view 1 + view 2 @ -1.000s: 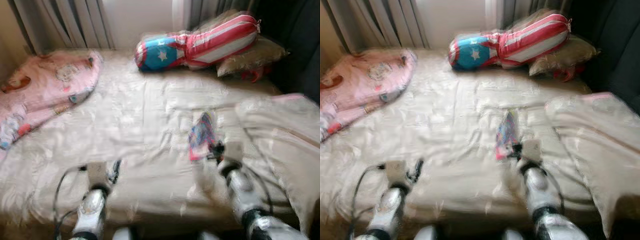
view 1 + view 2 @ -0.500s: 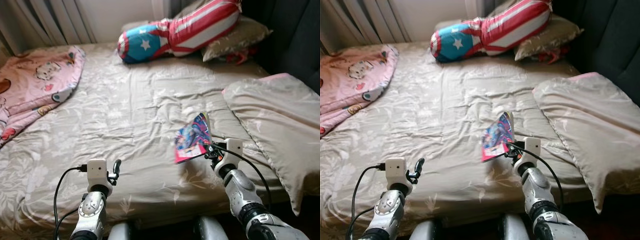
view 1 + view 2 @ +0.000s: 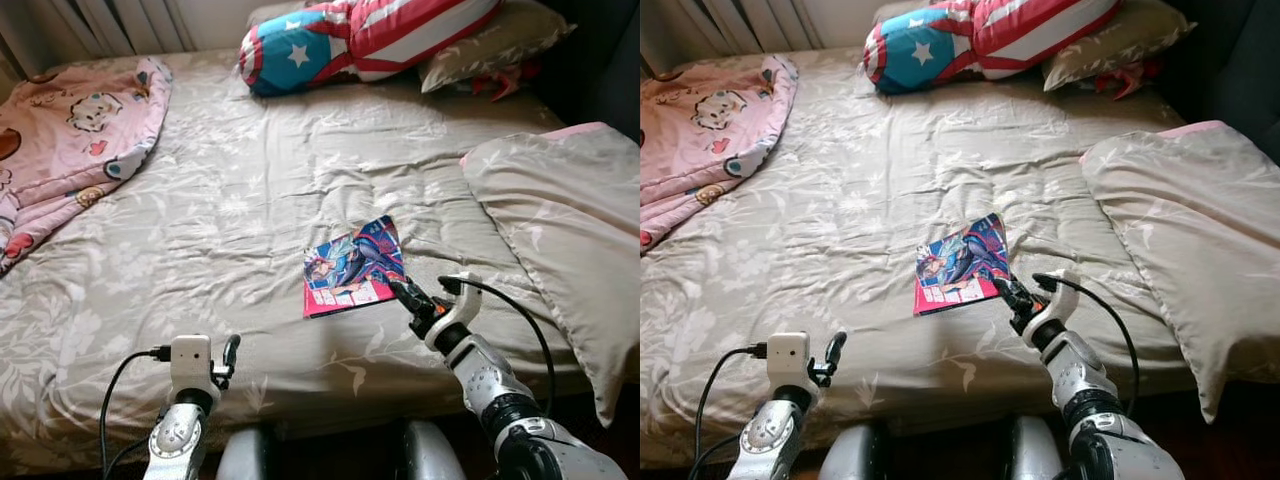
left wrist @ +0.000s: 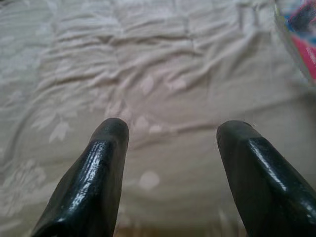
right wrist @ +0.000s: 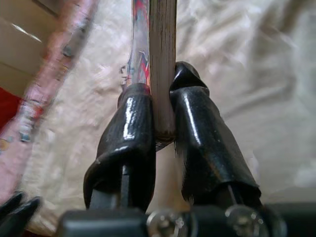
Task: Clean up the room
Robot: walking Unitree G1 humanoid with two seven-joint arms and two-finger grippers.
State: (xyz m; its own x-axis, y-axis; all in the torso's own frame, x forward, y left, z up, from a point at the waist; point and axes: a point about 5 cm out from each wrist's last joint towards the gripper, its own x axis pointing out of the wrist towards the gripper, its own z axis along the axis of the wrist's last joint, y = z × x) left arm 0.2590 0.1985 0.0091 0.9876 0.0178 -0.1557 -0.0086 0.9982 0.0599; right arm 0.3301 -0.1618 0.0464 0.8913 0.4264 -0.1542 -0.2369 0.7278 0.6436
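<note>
A colourful comic book (image 3: 352, 266) lies nearly flat over the beige bedspread (image 3: 250, 200), near the bed's front edge. My right gripper (image 3: 403, 294) is shut on the book's near right corner; in the right wrist view the two black fingers (image 5: 133, 128) pinch the book's edge (image 5: 162, 59) between them. My left gripper (image 3: 230, 352) hovers low over the front of the bed to the left. In the left wrist view its fingers (image 4: 106, 163) stand open with bare bedspread (image 4: 163, 79) between them.
A pink cartoon blanket (image 3: 70, 130) is bunched at the bed's far left. A star-and-stripes bolster (image 3: 360, 35) and a beige pillow (image 3: 495, 45) lie at the head. A large beige pillow (image 3: 560, 230) covers the right side, hanging over the edge.
The book, held upright half a second ago, has swung down to lie nearly flat over the bed, still gripped by my right gripper. The camera has tilted and the blur has cleared.
</note>
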